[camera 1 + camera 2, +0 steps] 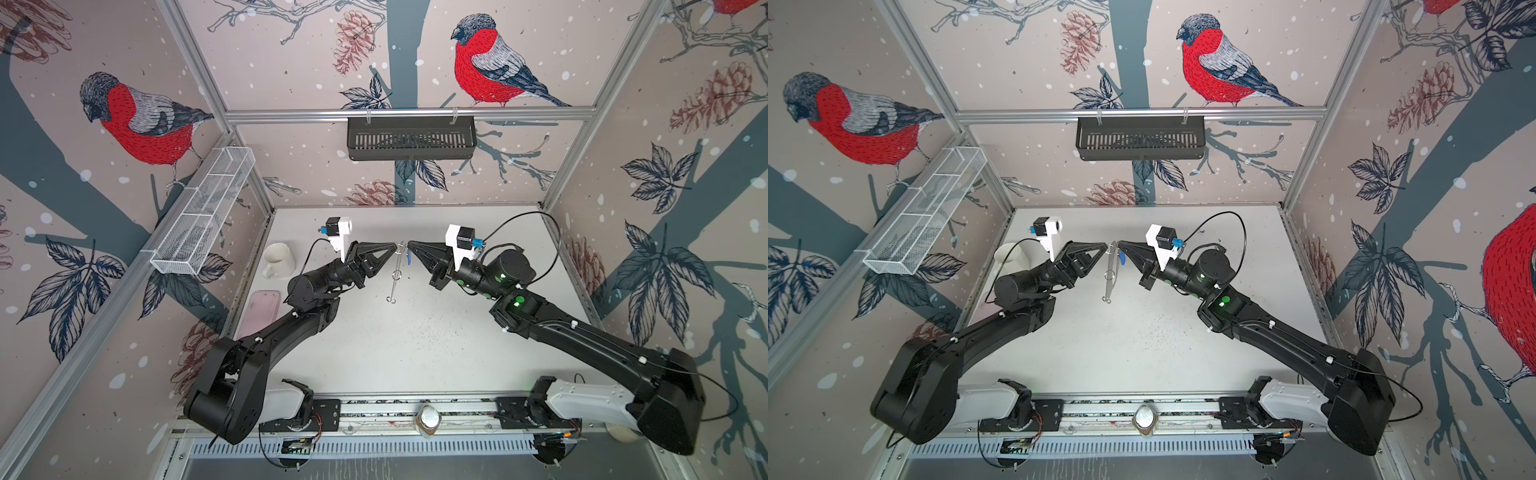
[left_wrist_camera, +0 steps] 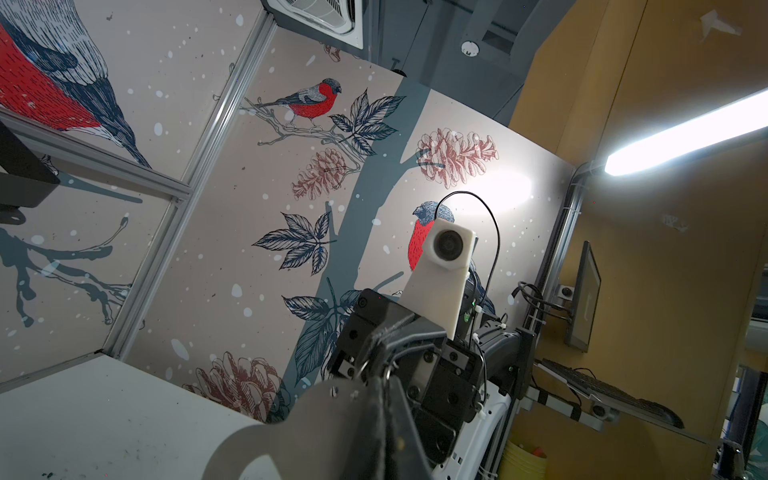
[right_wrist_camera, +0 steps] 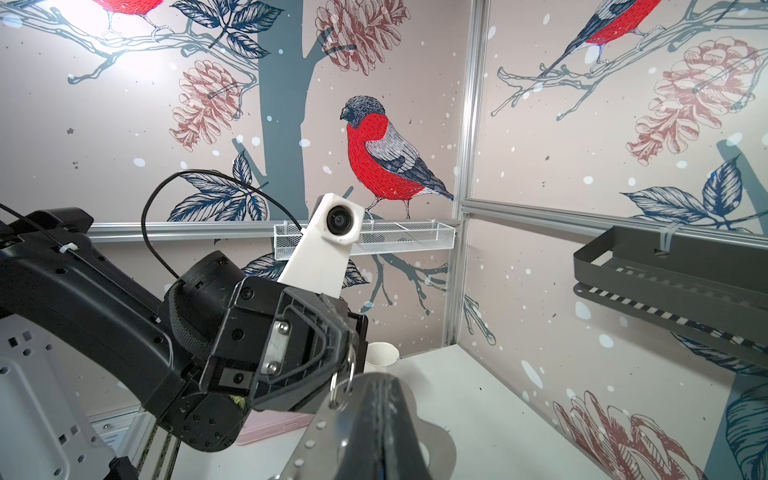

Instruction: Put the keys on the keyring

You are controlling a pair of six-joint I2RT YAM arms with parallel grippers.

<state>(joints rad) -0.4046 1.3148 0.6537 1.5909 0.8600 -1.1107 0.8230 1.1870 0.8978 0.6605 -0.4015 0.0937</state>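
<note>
1. Tips of the left gripper (image 1: 394,246) and the right gripper (image 1: 409,245) meet almost nose to nose above the table (image 1: 415,353), each with its jaws pressed narrow. The pose suits threading, where one side steadies and the other feeds.
2. Between the tips hangs the keyring (image 2: 316,417), edge-on in both top views and sloping down towards the table. Held up like that, its silver loops (image 1: 397,274) are free of the surface and reachable from either side.
3. Judging by the top views, the left gripper pinches the keyring near its upper end, while the right pinches the keys (image 1: 410,258) — only a blue tag (image 1: 1122,258) shows, dangling just under the right tip.
4. Each wrist view shows the flat grey plate close by its own fingers. One of those loops (image 3: 345,374) reaches towards the opposite tip, so the exact pinch points are hard to fix.
5. Metal key blades and the red tag cannot be made out anywhere, and I cannot tell whether any key already sits on a loop.
6. The keyring's lower end hangs clear of the table.
7. Off to the left, a white mug (image 1: 277,259) and a pink case (image 1: 261,311) lie well apart from the work — the case partly hidden by the left arm.
</note>
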